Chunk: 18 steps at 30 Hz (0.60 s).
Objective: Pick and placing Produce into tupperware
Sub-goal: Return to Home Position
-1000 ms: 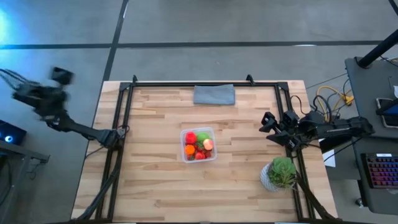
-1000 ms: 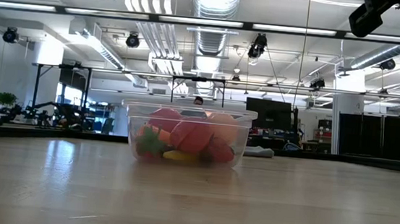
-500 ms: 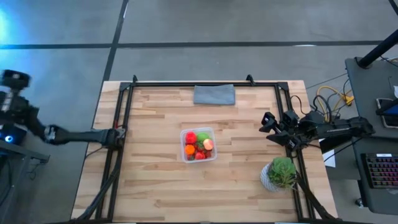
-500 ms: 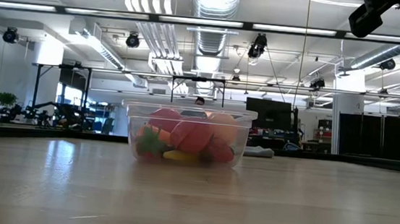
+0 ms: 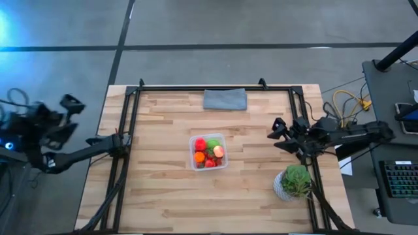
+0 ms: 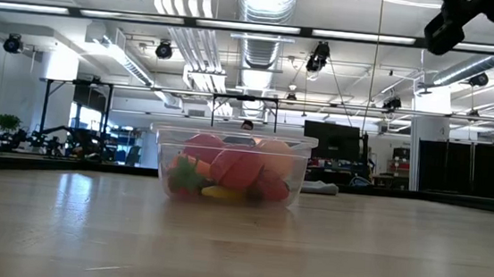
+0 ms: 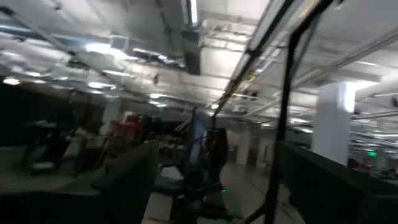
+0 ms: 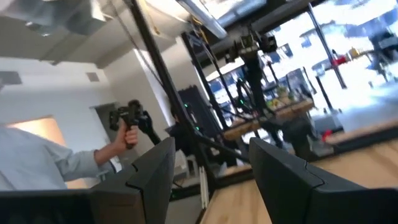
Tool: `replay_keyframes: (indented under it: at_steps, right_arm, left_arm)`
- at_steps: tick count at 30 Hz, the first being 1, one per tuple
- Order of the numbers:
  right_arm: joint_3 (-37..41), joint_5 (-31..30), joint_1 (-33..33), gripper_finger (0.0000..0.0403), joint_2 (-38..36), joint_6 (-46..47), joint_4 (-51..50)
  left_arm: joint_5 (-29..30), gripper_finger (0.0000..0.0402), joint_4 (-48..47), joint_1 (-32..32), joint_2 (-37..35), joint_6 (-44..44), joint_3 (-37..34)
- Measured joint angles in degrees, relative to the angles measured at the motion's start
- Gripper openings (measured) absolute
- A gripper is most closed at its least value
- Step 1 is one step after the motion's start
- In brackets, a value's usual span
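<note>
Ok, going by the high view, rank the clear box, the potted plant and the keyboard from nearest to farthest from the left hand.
The left hand hangs off the left side of the table.
1. Clear box, mid-table.
2. Potted plant, by the table's right edge.
3. Keyboard, off the table, farther right.

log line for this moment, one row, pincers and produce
produce: in tupperware | left pincer: open, empty, beyond table left edge | right pincer: open, empty, at right edge near plant
</note>
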<state>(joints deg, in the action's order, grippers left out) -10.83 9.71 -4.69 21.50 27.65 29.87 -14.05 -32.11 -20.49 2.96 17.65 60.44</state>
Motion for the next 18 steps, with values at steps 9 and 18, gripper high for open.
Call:
replay_keyframes:
  at_steps: [9, 18]
  right_arm:
    - [-0.4, -0.3, 0.0, 0.0199, 10.9, 4.9, 8.4]
    - [-3.5, 0.7, 0.0, 0.0199, 15.1, 3.3, 9.0]
  left_arm:
    - [3.2, 0.0313, 5.6, 11.1, -0.2, -4.5, -5.0]
    - [20.4, 0.0313, -2.3, 22.4, 0.2, -10.8, -2.5]
